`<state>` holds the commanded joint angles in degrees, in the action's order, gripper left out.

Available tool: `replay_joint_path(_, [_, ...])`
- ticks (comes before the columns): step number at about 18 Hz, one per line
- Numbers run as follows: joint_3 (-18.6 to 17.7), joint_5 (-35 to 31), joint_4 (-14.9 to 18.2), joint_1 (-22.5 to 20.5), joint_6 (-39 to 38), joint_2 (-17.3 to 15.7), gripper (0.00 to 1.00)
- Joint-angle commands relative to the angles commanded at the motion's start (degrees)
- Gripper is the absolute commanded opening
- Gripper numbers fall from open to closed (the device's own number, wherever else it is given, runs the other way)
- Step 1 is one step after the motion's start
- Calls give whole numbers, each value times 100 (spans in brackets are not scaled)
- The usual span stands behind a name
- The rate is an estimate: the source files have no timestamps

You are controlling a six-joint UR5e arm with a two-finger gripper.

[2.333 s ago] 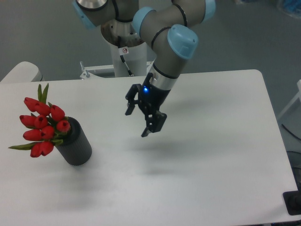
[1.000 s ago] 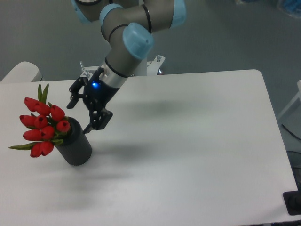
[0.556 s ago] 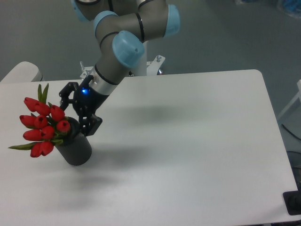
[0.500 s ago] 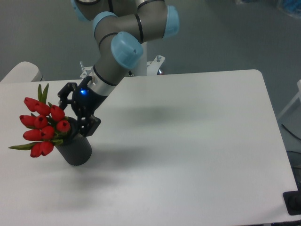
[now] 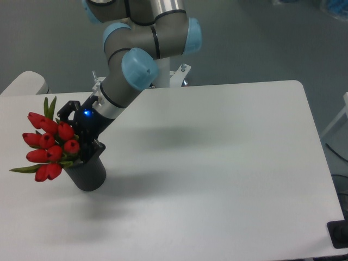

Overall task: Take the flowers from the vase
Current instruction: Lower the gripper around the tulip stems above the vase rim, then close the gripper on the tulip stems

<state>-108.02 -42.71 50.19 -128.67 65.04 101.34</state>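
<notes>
So the vase (image 5: 87,171) sits near the left side of the white table (image 5: 217,179), leaning a bit, with the flowers (image 5: 49,147) sticking out of its mouth toward the upper left. Red buds bunched together, a couple of green leaves poking out, one up top and one down at the lower left. The arm (image 5: 130,60) reaches down from the back and the gripper (image 5: 79,133) is right at the vase mouth, its dark fingers spread on either side of the bunch just above the rim. Jaws look open, with the stems between them. Can't tell if the fingers are touching the flowers. Blue light glowing on the gripper body.
</notes>
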Motion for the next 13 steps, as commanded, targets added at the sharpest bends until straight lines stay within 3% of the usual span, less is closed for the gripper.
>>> replay_joint_path(4, [88,9,0,-9,-9,0,28])
replay_joint_path(7, [88,26,0,-9,-9,0,13])
replay_joint_path(13, [123,70,0,-44,-175,-61,9])
